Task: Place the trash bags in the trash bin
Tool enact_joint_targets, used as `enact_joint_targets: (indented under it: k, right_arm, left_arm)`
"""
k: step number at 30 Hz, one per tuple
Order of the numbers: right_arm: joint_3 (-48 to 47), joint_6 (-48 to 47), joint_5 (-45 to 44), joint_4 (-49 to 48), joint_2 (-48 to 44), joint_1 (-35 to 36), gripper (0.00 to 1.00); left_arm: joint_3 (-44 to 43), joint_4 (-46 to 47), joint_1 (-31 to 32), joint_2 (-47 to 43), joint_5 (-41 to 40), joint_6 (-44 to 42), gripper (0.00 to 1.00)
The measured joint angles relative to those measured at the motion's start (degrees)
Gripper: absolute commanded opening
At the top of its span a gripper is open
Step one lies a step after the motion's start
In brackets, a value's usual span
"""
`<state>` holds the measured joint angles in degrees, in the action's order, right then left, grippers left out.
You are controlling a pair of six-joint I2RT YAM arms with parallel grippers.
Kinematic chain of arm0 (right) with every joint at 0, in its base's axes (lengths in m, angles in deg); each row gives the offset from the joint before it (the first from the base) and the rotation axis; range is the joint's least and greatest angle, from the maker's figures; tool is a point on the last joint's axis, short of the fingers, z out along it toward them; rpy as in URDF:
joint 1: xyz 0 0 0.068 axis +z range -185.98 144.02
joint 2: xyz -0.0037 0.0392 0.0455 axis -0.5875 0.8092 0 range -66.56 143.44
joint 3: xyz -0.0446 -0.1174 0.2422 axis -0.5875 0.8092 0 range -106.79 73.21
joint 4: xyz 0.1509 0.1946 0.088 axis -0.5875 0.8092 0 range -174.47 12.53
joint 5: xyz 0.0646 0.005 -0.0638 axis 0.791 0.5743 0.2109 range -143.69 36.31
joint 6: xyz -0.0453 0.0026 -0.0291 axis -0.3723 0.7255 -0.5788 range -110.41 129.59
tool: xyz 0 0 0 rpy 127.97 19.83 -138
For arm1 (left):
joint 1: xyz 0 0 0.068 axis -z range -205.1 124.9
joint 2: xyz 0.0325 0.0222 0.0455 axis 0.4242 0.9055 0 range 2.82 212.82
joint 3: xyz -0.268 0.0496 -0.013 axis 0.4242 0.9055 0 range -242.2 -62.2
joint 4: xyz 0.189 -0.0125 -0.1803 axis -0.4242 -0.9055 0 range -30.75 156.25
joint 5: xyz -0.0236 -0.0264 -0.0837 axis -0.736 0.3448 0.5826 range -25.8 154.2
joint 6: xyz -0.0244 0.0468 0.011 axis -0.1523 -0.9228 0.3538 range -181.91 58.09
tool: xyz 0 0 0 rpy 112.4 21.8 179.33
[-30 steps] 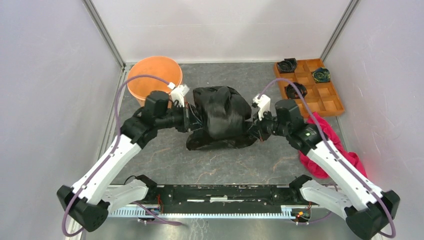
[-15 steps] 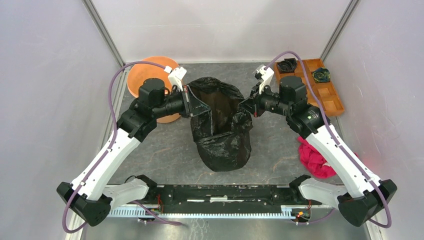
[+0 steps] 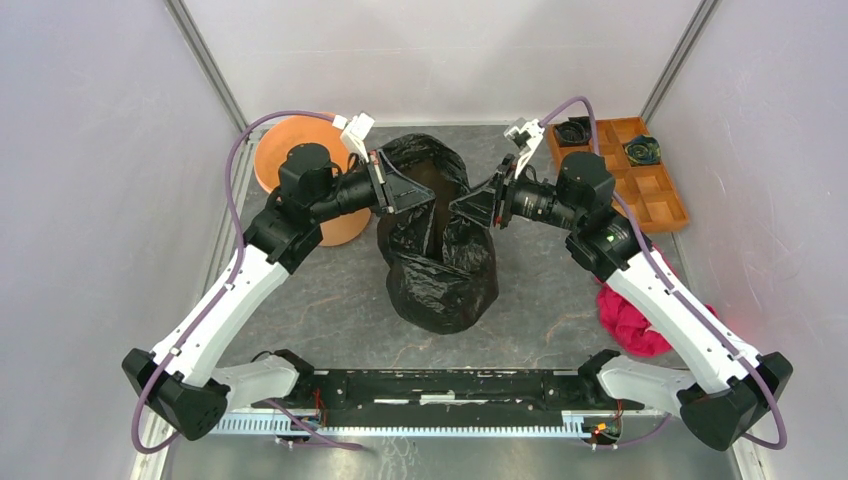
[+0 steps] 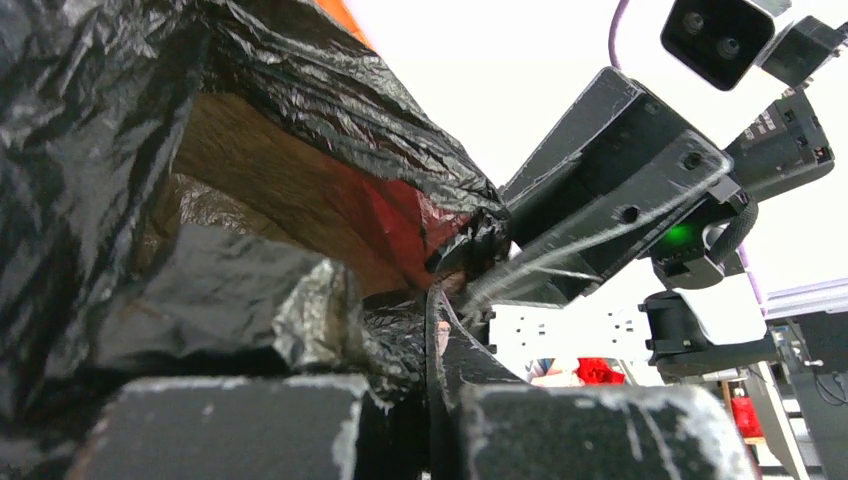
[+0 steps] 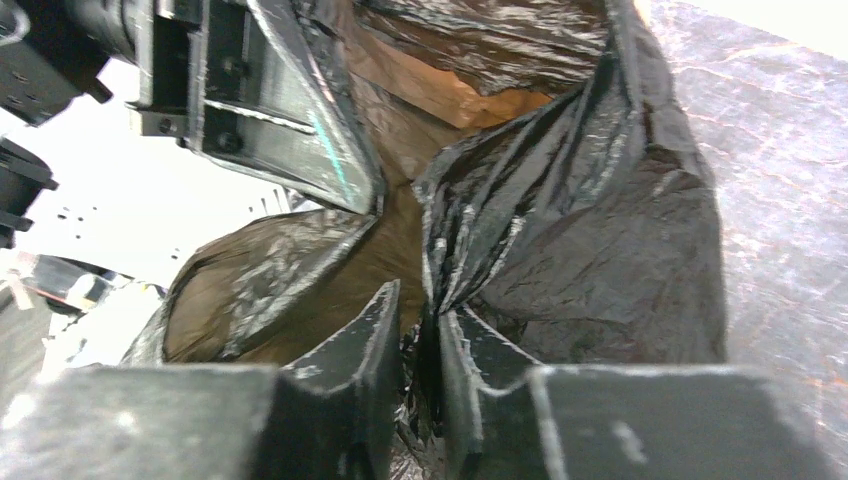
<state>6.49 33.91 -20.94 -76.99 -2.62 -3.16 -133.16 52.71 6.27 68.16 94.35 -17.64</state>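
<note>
I hold the trash bag (image 3: 440, 285) at centre frame, its mouth spread between the left end effector (image 3: 420, 197) and the right end effector (image 3: 462, 208), the left clamped on its rim, the right opening. Next, I judge, comes holding it open still at the centre.

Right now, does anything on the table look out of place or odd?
Only the red cloth, crumpled in a heap close to the right arm. The black bag hangs open between the left gripper and right gripper; the orange bucket stands upright.
</note>
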Motion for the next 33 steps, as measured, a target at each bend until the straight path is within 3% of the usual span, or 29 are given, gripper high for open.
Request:
enact_joint_targets:
  k: [9, 12, 18, 19, 23, 28, 33]
  right_arm:
    - [0.0, 4.4, -3.9, -1.8, 0.1, 4.8, 0.80]
    - [0.0, 4.2, -7.3, -1.6, 0.9, 7.8, 0.85]
    - [-0.3, 2.8, -18.0, 1.1, 2.7, 14.3, 0.85]
    - [-0.3, 2.8, -19.6, 1.2, 2.8, 15.0, 0.84]
    - [-0.3, 2.4, -23.9, 0.2, 3.1, 16.2, 0.61]
    - [0.2, 1.9, -28.3, -0.5, 3.7, 16.5, 0.25]
    - [0.9, 1.0, -32.0, -0.5, 3.8, 16.5, 0.02]
  left_arm:
    - [0.0, 0.6, 0.0, 0.7, 0.0, 2.0, 0.02]
    - [0.0, 1.3, 0.0, 0.7, 0.0, 3.0, 0.02]
    - [0.0, 1.8, 0.0, 0.7, 0.0, 4.1, 0.04]
    - [0.0, 1.8, 0.0, 0.7, 0.0, 4.2, 0.05]
    - [0.0, 1.8, 0.0, 0.7, 0.0, 4.5, 0.07]
    - [0.0, 1.8, 0.3, 0.6, 0.0, 4.5, 0.12]
    - [0.0, 1.5, 0.3, 0.6, 0.0, 4.4, 0.33]
